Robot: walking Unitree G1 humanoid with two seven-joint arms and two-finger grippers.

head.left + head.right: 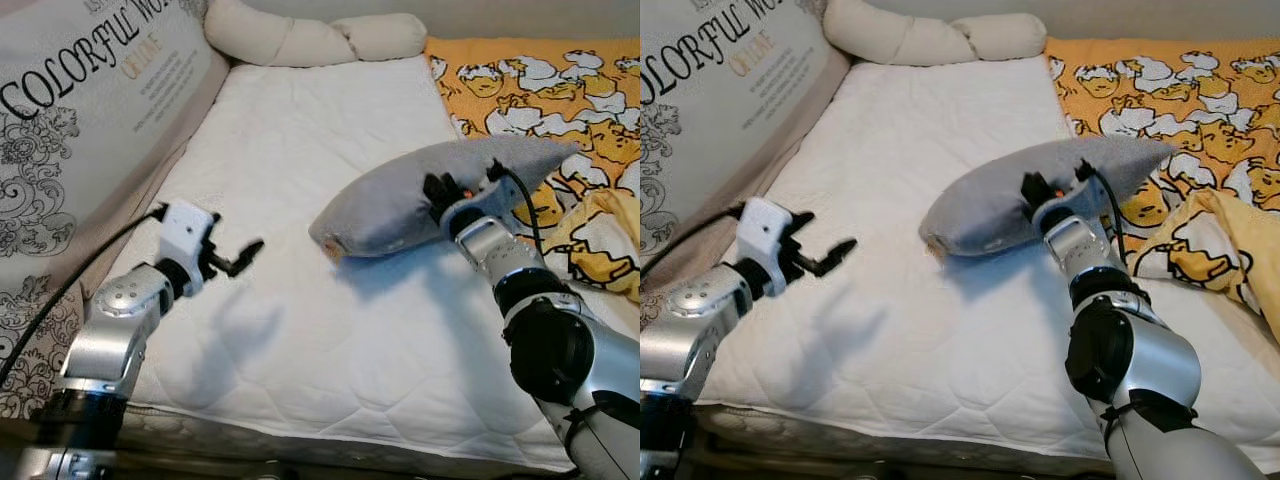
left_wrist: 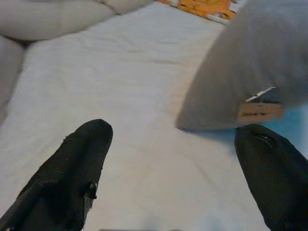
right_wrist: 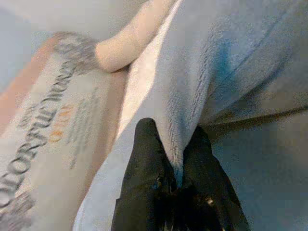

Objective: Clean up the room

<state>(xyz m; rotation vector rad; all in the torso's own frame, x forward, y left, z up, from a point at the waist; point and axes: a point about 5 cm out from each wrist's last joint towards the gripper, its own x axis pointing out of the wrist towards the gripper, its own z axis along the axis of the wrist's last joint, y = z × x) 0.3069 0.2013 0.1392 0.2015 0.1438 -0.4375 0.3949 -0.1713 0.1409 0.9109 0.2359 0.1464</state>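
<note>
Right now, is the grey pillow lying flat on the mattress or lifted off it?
Lifted. The right gripper is shut on the grey pillow, which hangs tilted above the mattress with a shadow beneath.

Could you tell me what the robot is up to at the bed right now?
The right gripper is shut on a fold of a grey pillow and holds it lifted above the white mattress, with its shadow below. The left gripper hovers open over the mattress to the pillow's left, holding nothing. A yellow patterned blanket lies crumpled on the right side of the bed.
</note>
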